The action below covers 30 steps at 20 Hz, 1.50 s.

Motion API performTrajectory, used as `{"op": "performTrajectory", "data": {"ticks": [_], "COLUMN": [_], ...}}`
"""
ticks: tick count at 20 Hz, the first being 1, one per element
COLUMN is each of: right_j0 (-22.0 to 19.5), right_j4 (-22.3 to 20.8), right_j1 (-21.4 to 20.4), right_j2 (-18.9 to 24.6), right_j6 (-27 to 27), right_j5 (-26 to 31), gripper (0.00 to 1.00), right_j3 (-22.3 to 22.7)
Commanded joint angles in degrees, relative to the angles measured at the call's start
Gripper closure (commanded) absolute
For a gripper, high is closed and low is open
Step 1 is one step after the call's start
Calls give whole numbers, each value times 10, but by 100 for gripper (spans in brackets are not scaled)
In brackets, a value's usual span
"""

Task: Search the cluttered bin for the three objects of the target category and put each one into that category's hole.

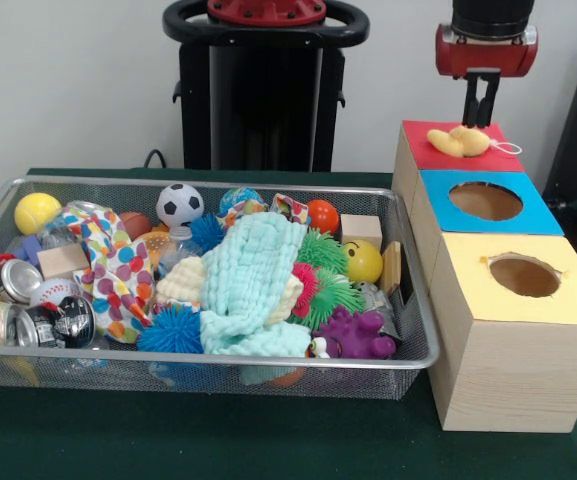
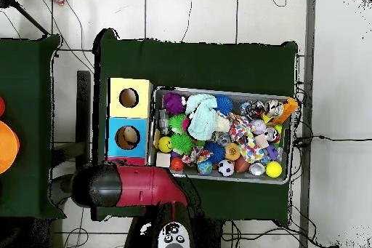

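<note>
Lighting: even, diffuse, moderately bright in both views. Shadows: soft, faint, beneath the wire bin [image 1: 408, 355] and beside the boxes [image 1: 508, 370] on the dark green table [image 1: 268, 440]. Glare: small highlights on metal cans [image 1: 18, 280]. Focus: front view slightly soft throughout.

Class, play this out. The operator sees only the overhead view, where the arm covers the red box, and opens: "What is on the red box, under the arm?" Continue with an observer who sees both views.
Observer: In the front view, a yellow toy lies on top of the red box.
Operator: Where is the gripper?
Observer: The gripper hangs right above the toy. I cannot tell whether it touches it.
Operator: Has the toy gone into the hole?
Observer: No, it rests on the red top. No hole shows there, unlike on the blue box beside it.
</note>
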Motion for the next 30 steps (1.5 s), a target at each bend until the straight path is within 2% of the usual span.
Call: {"op": "performTrajectory", "data": {"ticks": [1, 14, 30], "right_j0": [-4, -12, -28], "right_j4": [-37, -47, -50], "right_j1": [21, 20, 9], "right_j2": [13, 22, 32], "right_j6": [51, 54, 52], "right_j5": [-42, -71, -115], "gripper": [100, 100, 100], "right_j3": [-3, 27, 93]}}
